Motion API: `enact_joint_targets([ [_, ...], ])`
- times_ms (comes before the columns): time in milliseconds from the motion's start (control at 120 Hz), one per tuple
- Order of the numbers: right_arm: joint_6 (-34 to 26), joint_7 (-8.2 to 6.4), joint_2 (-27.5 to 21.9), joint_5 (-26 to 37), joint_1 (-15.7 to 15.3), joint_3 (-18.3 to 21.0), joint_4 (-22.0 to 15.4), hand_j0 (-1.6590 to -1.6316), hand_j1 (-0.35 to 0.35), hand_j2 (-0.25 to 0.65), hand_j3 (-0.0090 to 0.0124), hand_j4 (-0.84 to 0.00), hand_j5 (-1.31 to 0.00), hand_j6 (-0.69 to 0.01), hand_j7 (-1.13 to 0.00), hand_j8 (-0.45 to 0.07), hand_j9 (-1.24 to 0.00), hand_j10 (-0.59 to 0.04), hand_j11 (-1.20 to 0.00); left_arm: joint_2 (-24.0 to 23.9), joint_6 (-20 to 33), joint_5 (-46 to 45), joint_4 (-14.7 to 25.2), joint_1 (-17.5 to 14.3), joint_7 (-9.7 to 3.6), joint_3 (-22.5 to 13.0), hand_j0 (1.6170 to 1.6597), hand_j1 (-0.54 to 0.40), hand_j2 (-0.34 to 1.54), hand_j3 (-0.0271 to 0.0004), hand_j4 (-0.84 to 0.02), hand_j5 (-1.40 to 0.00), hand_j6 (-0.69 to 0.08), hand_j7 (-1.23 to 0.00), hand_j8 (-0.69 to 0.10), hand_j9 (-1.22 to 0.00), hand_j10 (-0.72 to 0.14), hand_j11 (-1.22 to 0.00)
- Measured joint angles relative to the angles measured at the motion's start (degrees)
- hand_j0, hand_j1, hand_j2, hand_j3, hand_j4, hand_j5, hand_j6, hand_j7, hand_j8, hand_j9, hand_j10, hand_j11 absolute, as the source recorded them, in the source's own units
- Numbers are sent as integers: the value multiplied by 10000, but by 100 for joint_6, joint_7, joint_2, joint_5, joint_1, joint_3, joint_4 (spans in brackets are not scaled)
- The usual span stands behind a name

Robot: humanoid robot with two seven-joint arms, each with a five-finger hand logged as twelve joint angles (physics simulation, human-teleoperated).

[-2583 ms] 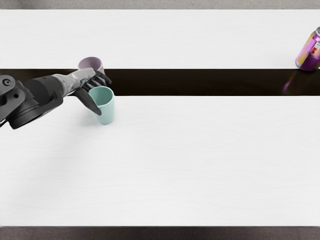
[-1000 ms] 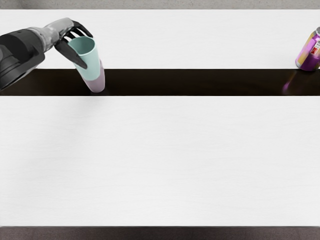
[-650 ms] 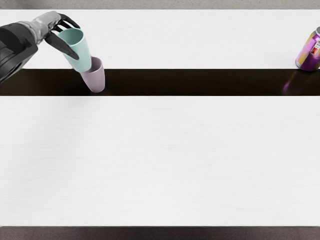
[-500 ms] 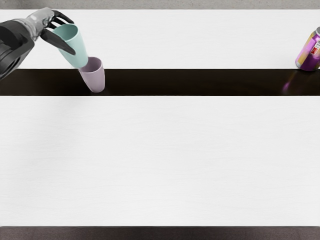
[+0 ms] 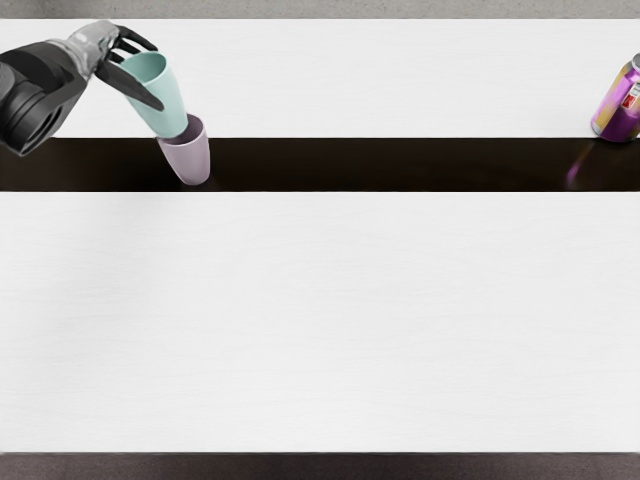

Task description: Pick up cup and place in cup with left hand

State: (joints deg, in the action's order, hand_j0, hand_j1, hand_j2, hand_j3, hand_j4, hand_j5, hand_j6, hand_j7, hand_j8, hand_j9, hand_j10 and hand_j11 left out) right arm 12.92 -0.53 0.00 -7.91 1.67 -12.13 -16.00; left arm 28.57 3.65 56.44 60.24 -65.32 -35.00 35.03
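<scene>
Left robot hand [image 5: 100, 48], silver and black, grasps a teal cup [image 5: 162, 108] near its rim, with the thumb across the near side and the other fingers curving around the far side. Its dark arm [image 5: 38, 90] enters from the left edge, near the upper corner. The teal cup has its open mouth up; its base overlaps the far rim of a mauve cup [image 5: 190, 162] in this view. Whether the two cups touch cannot be told, but most of the teal cup is outside the mauve one. The mauve cup stands mouth up on a glossy dark strip [image 5: 400, 165] that crosses the white tabletop [image 5: 350, 320]. No writing can be made out on either cup. Well apart, at the upper right, is a purple and yellow drink can [image 5: 616, 108], cut off by the picture's edge. It carries a small red-and-white label, too small to read.
</scene>
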Motion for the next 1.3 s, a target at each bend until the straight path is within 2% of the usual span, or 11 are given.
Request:
enact_joint_targets([
  [567, 0, 0, 0, 0, 0, 1, 0, -16581, -3489, -3, 0, 0, 1, 6, 0, 4, 0, 3, 0, -246, 2, 34, -220, -104, 0, -25, 16549, -1639, 1880, 0, -3726, -6491, -2686, -6349, -3065, -6369, -4460, -6429],
  [708, 0, 0, 0, 0, 0, 0, 0, -16581, -3489, -2, 0, 0, 1, 6, 0, 4, 0, 3, 0, -246, 8, 48, -223, -122, 0, -135, 16564, -916, 1348, 0, -3838, -5294, -2760, -5204, -3234, -5210, -3773, -5240],
  [867, 0, 0, 0, 0, 0, 0, 0, -16581, -3489, -2, 0, 0, 1, 5, 0, 4, 0, 3, 0, -246, 11, 65, -224, -122, 0, -180, 16573, -157, 895, 0, -3117, -4219, -2605, -4177, -2991, -4155, -3083, -4169],
  [1100, 0, 0, 0, 0, 0, 0, 0, -16581, -3489, -2, 0, 0, 1, 5, 0, 4, 0, 2, 0, -246, 13, 71, -224, -122, 0, -191, 16578, 336, 635, 0, -2679, -3518, -2521, -3504, -2643, -3496, -2666, -3499],
  [1300, 0, 0, 0, 0, 0, 0, 0, -16581, -3489, -2, 0, 0, 1, 6, 0, 4, 0, 3, 0, 74, 13, -334, -217, 13, 0, -181, 16580, 2227, 265, 0, -1096, -1419, -1042, -1412, -1087, -1408, -1089, -1409],
])
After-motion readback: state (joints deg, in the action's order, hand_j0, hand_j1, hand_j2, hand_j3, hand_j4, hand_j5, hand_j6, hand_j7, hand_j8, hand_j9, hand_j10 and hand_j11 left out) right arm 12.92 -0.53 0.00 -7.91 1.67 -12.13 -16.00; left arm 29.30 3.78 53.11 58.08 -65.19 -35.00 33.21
